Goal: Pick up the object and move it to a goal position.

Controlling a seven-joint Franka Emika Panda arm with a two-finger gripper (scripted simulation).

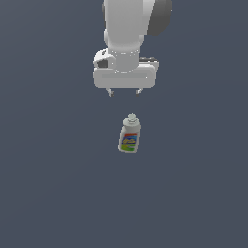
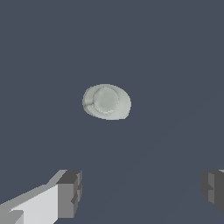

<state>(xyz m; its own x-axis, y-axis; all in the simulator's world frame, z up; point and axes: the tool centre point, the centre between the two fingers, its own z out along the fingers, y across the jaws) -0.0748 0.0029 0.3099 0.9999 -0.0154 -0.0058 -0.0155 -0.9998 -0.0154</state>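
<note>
The robot's white gripper [image 1: 125,92] hung up in the air with its two fingers spread wide and nothing between them. The small white plastic bottle with a round white cap and a bright blue, red, yellow and green label [image 1: 130,135] stood upright on the flat dark grey floor [image 1: 48,193], apart from the fingers. In the wrist view the bottle's cap [image 2: 105,100] pointed up at the camera, but away from the gap between the fingers, so the gripper probably had to slide over before going down.

bottle label: the bottle [image 1: 130,136] has a colourful patch, blue with red, yellow and green, but the lettering's way too blurry to read
anything else: no readable text or numbers
</note>
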